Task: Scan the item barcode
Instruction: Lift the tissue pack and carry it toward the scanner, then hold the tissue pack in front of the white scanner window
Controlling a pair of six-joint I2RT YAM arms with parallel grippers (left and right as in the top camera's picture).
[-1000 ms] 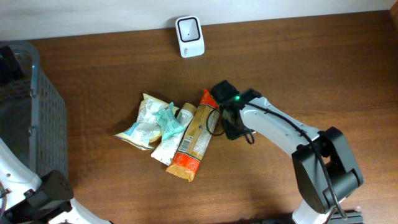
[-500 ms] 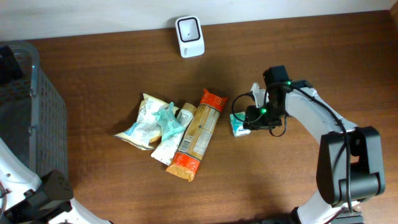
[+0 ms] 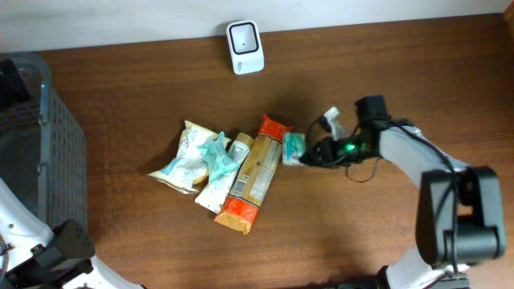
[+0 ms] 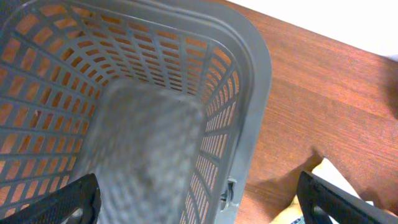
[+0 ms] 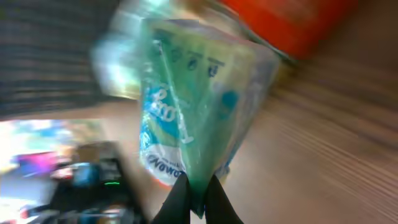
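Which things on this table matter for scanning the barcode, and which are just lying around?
For the job: green packet, pinched in the right gripper; white scanner.
Lying about: orange-ended snack pack; pale crinkled packets; grey basket.

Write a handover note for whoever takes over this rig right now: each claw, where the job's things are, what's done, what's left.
Right claw shut on the green packet, beside the orange-ended bar of the snack pile in the middle of the table.
Left claw open, holding nothing, over the grey basket at the left.
Scanner sits at the far edge, apart from the packet.
Done: packet gripped.
Left: carry it to the scanner and show its barcode, which I cannot make out in these views.
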